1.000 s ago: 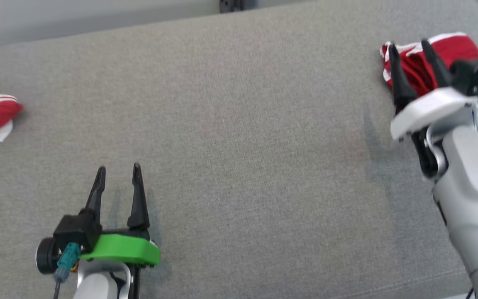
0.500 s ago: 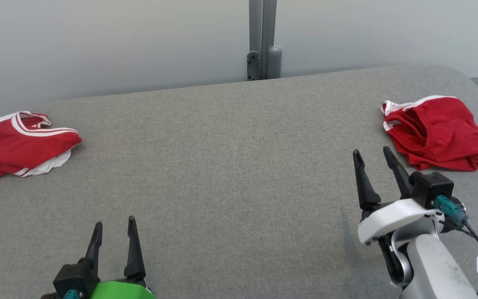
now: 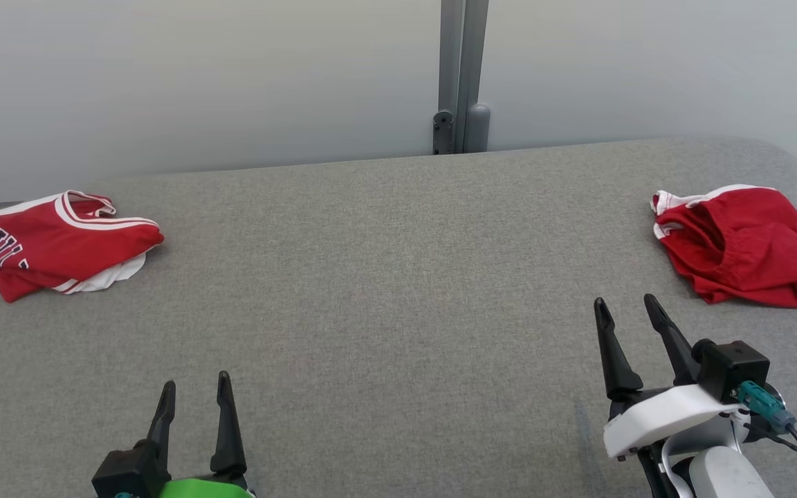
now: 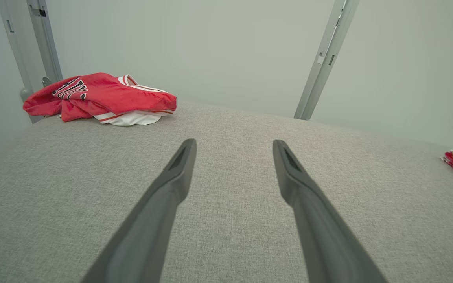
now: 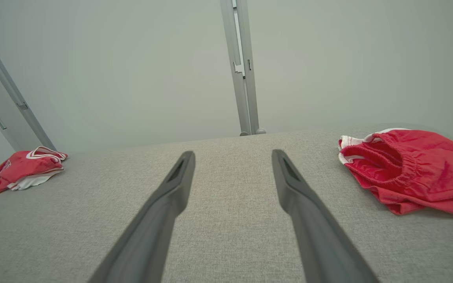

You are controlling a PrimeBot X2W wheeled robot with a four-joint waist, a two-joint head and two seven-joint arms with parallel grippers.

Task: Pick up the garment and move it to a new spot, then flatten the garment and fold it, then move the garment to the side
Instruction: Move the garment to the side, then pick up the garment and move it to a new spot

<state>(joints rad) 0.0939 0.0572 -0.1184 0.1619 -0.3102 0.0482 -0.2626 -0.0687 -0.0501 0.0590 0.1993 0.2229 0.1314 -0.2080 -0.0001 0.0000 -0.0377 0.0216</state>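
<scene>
The grey tabletop (image 3: 385,277) stretches bare across the frame's middle, and its far edge meets the wall. The crumpled red shorts (image 3: 744,249) lie at centre right near the rounded corner, long axis slanting down-right, waistband facing left. The right wrist view shows the gathered elastic. The red jersey (image 3: 46,242) lies lengthwise at far left. The left gripper (image 3: 194,384) and right gripper (image 3: 623,301) hover low with jaws wide and empty.

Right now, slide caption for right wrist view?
Right gripper, jaws open, over grey surface; red shorts right, jersey far left.
</scene>
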